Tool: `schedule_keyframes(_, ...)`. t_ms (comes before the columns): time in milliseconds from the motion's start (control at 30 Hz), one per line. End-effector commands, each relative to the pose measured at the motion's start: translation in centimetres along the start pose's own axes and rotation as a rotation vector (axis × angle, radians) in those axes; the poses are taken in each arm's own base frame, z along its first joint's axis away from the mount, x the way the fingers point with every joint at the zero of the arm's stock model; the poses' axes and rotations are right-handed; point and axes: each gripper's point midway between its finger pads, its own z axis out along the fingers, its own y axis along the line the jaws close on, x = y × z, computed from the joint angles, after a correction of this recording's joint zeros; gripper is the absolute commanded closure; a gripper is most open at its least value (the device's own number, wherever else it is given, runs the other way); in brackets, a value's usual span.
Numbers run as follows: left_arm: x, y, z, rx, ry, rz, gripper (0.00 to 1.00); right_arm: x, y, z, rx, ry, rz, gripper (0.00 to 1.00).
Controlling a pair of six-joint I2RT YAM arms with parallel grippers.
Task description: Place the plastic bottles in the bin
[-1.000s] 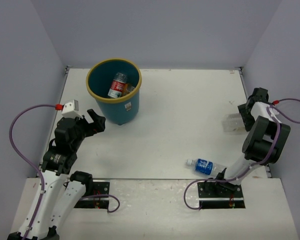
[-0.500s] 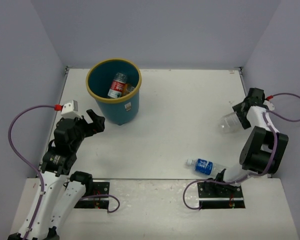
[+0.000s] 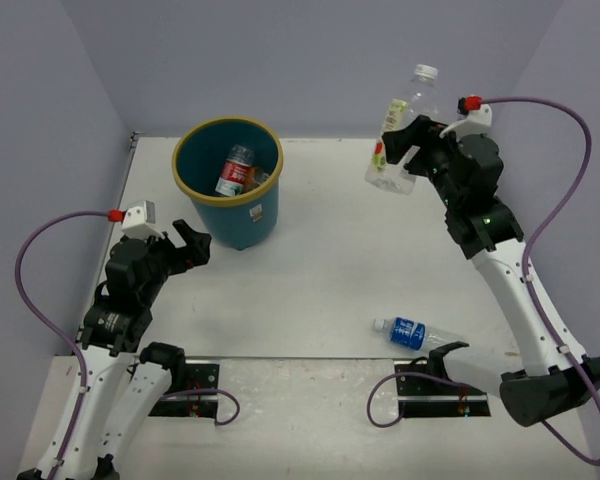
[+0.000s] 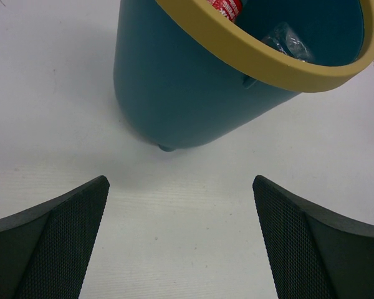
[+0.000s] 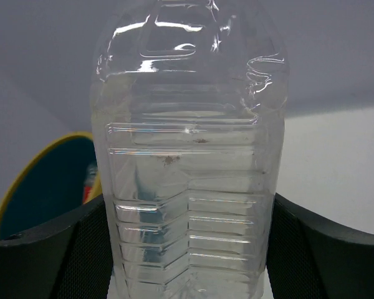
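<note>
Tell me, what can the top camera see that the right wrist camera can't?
Only the top camera shows the blue-label bottle lying on the table and the open left gripper near the bin. Only the right wrist camera shows the clear bottle and its ridges up close. Both show that clear bottle in the right gripper, and the bin.

Inside the bin (image 3: 242, 215) we can make out one red-labelled bottle (image 3: 236, 175); whatever lies under it is hidden by the wall, so we cannot count the rest. From the left wrist, the bin's far rim is cut off by the top edge, and only a sliver of that bottle's red label and some crumpled clear plastic (image 4: 287, 40) show inside. From the right wrist, the clear bottle (image 5: 187, 174) in front of the bin runs past the top and bottom edges, cap and base unseen, and hides the bin's right side
</note>
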Motion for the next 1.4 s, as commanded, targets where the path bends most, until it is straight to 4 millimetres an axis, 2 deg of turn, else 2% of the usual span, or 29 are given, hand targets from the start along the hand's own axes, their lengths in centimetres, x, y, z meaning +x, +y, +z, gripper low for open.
schedule_keyframes(0, -2.6, -2.1, -0.4, 0.088, -0.060, 0.014, 0.00, -2.1, 11.6, -0.8, -0.340, -0.098, -0.220, 0.63)
schedule_keyframes(33, -2.7, -2.3, -0.5, 0.097, -0.058, 0.014, 0.00, -1.7, 13.4, -0.6, -0.386, -0.112, -0.257, 0.62)
schedule_keyframes(67, -2.8, -2.6, -0.6, 0.106, -0.059, 0.015, 0.00, -0.4, 15.0, 0.2, -0.421, -0.089, -0.276, 0.62)
schedule_keyframes(100, -2.9, -2.6, -0.6, 0.107, -0.058, 0.016, 0.00, -1.1, 17.1, 0.1, -0.469, -0.104, -0.281, 0.62)
schedule_keyframes(133, -3.1, -2.7, -0.6, 0.108, -0.061, 0.016, 0.00, -0.7, 18.5, 0.4, -0.495, -0.101, -0.302, 0.62)
schedule_keyframes(200, -3.3, -2.8, -0.8, 0.106, -0.060, 0.018, 0.00, 0.5, 22.1, 1.2, -0.557, -0.106, -0.348, 0.62)
schedule_keyframes(267, -3.5, -2.8, -1.0, 0.106, -0.060, 0.025, 0.00, 2.4, 26.6, 1.5, -0.636, -0.108, -0.384, 0.60)
schedule_keyframes(300, -3.7, -2.9, -1.1, 0.107, -0.064, 0.028, 0.00, 2.7, 27.6, 2.2, -0.645, -0.110, -0.384, 0.59)
schedule_keyframes(333, -3.6, -2.8, -1.2, 0.108, -0.062, 0.031, 0.00, 4.0, 28.8, 2.5, -0.659, -0.076, -0.410, 0.57)
schedule_keyframes(367, -3.6, -2.9, -1.4, 0.111, -0.067, 0.037, 0.00, 2.8, 31.1, 2.9, -0.673, -0.094, -0.409, 0.54)
schedule_keyframes(433, -3.7, -2.9, -1.6, 0.114, -0.072, 0.041, 0.00, 6.2, 32.4, 6.0, -0.643, -0.024, -0.439, 0.45)
schedule_keyframes(500, -3.6, -2.8, -1.8, 0.112, -0.069, 0.049, 0.00, 7.0, 33.5, 7.7, -0.620, -0.014, -0.422, 0.37)
schedule_keyframes(533, -3.7, -2.8, -1.9, 0.111, -0.069, 0.055, 0.00, 7.2, 33.7, 8.1, -0.613, -0.011, -0.398, 0.30)
schedule_keyframes(567, -3.7, -2.7, -2.1, 0.110, -0.068, 0.060, 0.00, 7.5, 33.8, 8.4, -0.610, -0.007, -0.379, 0.19)
schedule_keyframes(600, -3.6, -2.8, -2.1, 0.114, -0.064, 0.064, 0.00, 7.8, 33.8, 8.3, -0.615, -0.002, -0.373, 0.03)
schedule_keyframes(633, -3.5, -3.0, -2.3, 0.130, -0.060, 0.071, 0.00, 8.2, 33.8, 8.2, -0.625, 0.004, -0.369, 0.01)
schedule_keyframes(667, -3.5, -3.2, -2.4, 0.146, -0.061, 0.083, 0.00, 8.7, 33.7, 8.1, -0.636, 0.012, -0.360, 0.01)
schedule_keyframes(733, -3.6, -3.8, -2.6, 0.180, -0.061, 0.111, 0.00, 8.2, 33.6, 7.6, -0.641, 0.006, -0.346, 0.01)
schedule_keyframes(933, -4.0, -5.3, -3.2, 0.262, -0.073, 0.132, 0.00, 3.3, 33.7, 4.0, -0.673, -0.040, -0.337, 0.01)
schedule_keyframes(1033, -4.0, -5.0, -3.4, 0.253, -0.077, 0.134, 0.00, 2.5, 32.3, 2.8, -0.637, -0.031, -0.346, 0.01)
schedule_keyframes(1100, -4.2, -4.9, -3.7, 0.247, -0.088, 0.148, 0.00, 1.4, 30.1, 2.0, -0.560, -0.034, -0.356, 0.01)
schedule_keyframes(1200, -4.5, -4.8, -4.1, 0.240, -0.104, 0.148, 0.00, 1.5, 26.0, 0.6, -0.436, 0.034, -0.366, 0.01)
schedule_keyframes(1233, -4.5, -4.9, -4.2, 0.246, -0.109, 0.144, 0.00, 2.2, 23.5, -0.3, -0.348, 0.096, -0.336, 0.01)
schedule_keyframes(1267, -4.4, -5.0, -4.3, 0.256, -0.112, 0.137, 0.00, 3.0, 19.3, -1.6, -0.188, 0.161, -0.291, 0.01)
schedule_keyframes(1300, -4.3, -5.0, -4.2, 0.257, -0.113, 0.127, 0.00, 5.6, 15.9, -1.8, -0.075, 0.229, -0.313, 0.01)
schedule_keyframes(1367, -4.0, -5.2, -4.0, 0.272, -0.109, 0.113, 0.00, 5.5, 12.4, -5.3, -0.005, 0.233, -0.185, 0.01)
